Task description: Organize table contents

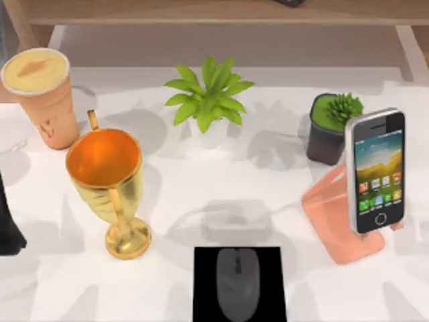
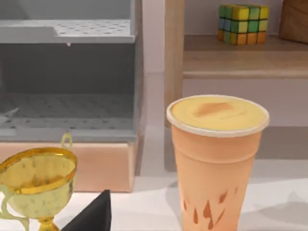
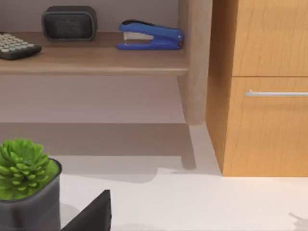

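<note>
The orange paper cup (image 1: 41, 100) with a cream top stands upright at the table's (image 1: 53, 288) back left; it is close in the left wrist view (image 2: 216, 163). A grey mouse (image 1: 236, 282) lies on a black mat (image 1: 204, 268) at the front centre. The smartphone (image 1: 375, 171) leans on an orange stand (image 1: 338, 218) at the right, screen lit with icons. My left arm (image 1: 8, 228) is a dark shape at the left edge, in front of the cup and apart from it. A black wedge of my left gripper (image 2: 91, 216) and of my right gripper (image 3: 91, 216) shows.
A gold goblet (image 1: 107, 188) stands just in front of the cup. A leafy plant (image 1: 208, 100) sits at the back centre, a dark-potted succulent (image 1: 330, 127) behind the phone. The wooden shelf (image 3: 96, 60) holds a stapler (image 3: 149, 34), a calculator (image 3: 17, 45) and a colour cube (image 2: 243, 24).
</note>
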